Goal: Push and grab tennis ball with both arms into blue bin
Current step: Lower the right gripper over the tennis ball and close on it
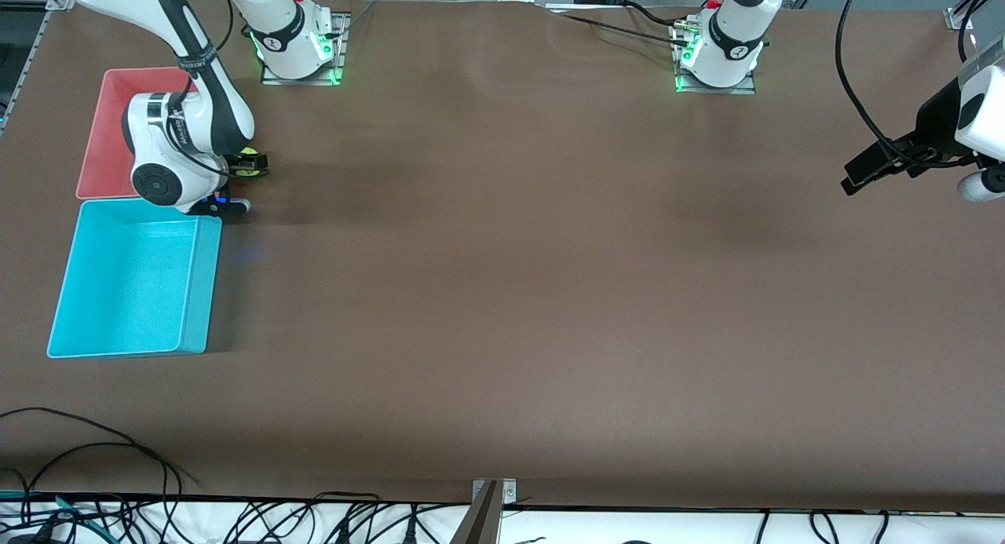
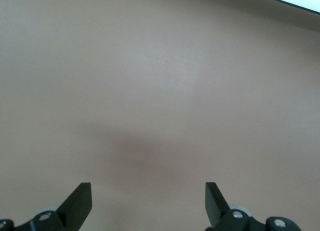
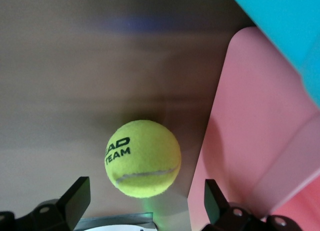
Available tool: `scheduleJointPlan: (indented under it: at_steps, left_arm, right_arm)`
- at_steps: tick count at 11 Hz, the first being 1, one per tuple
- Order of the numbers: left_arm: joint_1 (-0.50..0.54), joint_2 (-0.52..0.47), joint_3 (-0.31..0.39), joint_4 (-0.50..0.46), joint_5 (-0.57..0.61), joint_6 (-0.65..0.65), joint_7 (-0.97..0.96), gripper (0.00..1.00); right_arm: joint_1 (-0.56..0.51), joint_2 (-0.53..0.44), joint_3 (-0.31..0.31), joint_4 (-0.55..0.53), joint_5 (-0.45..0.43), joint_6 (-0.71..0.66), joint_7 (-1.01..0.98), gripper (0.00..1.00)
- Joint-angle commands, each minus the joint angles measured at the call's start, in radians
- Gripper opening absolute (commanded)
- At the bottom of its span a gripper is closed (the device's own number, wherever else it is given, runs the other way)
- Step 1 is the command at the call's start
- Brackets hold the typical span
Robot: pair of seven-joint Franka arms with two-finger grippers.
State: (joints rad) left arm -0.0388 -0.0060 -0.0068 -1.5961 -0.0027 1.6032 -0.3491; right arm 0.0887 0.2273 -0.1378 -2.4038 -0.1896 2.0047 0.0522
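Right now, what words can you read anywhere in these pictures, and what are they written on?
"EAD" over "TEAM": black print on the tennis ball, lying on the table beside the pink bin; the first letter of the upper word is cut off by the ball's curve.
White lettering on the right arm's black wrist band: too small to read.
The blue bin: no writing.
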Motion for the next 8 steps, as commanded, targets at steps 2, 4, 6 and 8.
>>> scheduleJointPlan:
  at_steps: [2,4,6,8]
  left_arm:
    - [-0.029,-0.008,0.018,0.008,0.026,0.007,-0.007,1.0]
    - [-0.029,-0.008,0.014,0.008,0.029,0.007,-0.005,1.0]
    - [-0.038,-0.008,0.017,0.008,0.027,0.003,0.073,1.0]
    - [-0.029,-0.008,0.013,0.01,0.027,0.001,0.111,1.0]
  right_arm:
    - [0.008,0.027,0.01,-0.009,-0.018,0.039,0.077,1.0]
    - [0.011,0.024,0.033,-0.005,-0.018,0.02,0.098,1.0]
    - [0.011,0.024,0.038,0.0,-0.018,0.02,0.103,1.0]
    - [0.017,0.027,0.038,0.0,-0.018,0.023,0.104,1.0]
